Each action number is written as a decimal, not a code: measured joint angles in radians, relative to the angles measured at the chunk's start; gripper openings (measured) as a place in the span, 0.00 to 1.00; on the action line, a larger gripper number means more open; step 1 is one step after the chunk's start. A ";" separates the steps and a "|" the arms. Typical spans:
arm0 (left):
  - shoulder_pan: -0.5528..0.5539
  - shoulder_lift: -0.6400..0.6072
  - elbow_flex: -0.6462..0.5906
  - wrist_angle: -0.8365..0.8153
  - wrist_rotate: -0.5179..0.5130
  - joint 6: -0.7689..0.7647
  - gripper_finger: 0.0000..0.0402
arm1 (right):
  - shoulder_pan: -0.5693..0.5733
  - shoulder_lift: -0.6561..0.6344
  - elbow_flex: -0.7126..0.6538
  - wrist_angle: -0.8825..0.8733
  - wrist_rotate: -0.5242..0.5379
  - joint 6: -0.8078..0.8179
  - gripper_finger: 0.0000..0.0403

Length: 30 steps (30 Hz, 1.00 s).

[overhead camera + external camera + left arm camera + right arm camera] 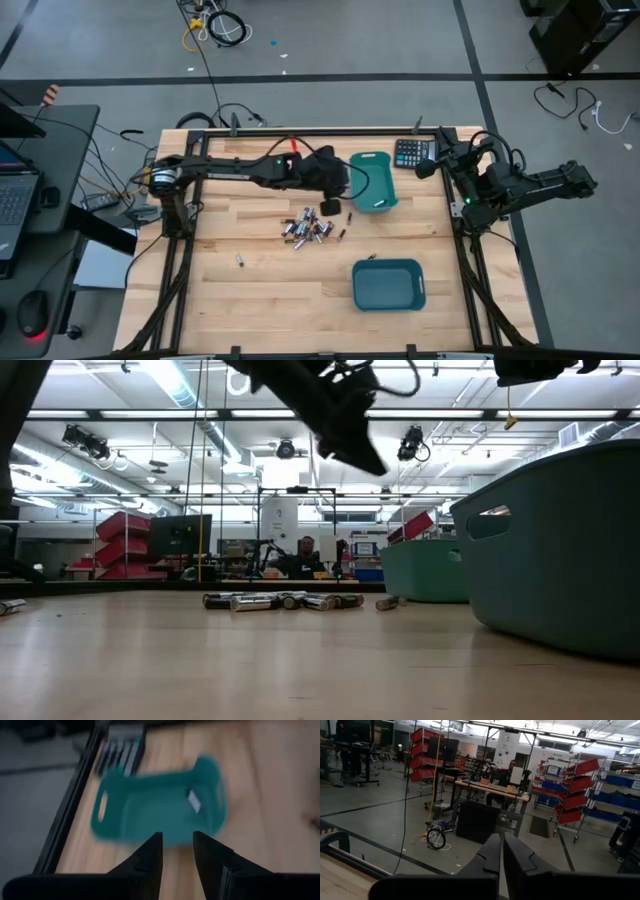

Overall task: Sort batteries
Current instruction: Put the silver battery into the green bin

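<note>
High view: pile of small silvery and dark cylindrical batteries (pixel 306 230) sits mid-table, one stray (pixel 240 261) off to the left edge side. Far teal plastic bin (pixel 374 180) holds one small pale item, looks like a cell; near teal bin (pixel 388 284) looks empty. Left gripper (pixel 330 207) hovers by far bin, jaws apart, empty. Right gripper (pixel 501 851) parked at table edge, jaws together. Sorting barely started.

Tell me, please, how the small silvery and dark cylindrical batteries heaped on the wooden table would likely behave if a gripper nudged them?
The small silvery and dark cylindrical batteries lie on their sides, so they would probably roll across the smooth wooden table. Heaped loosely together, one nudge would likely scatter several. Their smooth metal casings look slippery.
</note>
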 joint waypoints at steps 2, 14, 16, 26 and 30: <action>-0.001 -0.023 -0.001 -0.091 -0.022 -0.007 0.28 | 0.000 0.000 0.000 -0.001 0.000 0.000 0.03; -0.014 -0.341 -0.357 -0.147 -0.031 -0.113 0.28 | 0.000 0.000 0.000 -0.022 0.000 0.000 0.02; -0.033 -0.403 -0.440 -0.148 0.000 -0.115 0.28 | 0.000 0.000 0.000 -0.022 0.000 0.000 0.02; -0.094 -0.514 -0.770 -0.062 0.057 -0.346 0.28 | 0.000 0.002 0.000 -0.022 0.000 0.001 0.02; -0.115 -0.514 -0.830 -0.023 0.070 -0.406 0.28 | 0.000 0.002 0.000 -0.023 0.000 0.007 0.03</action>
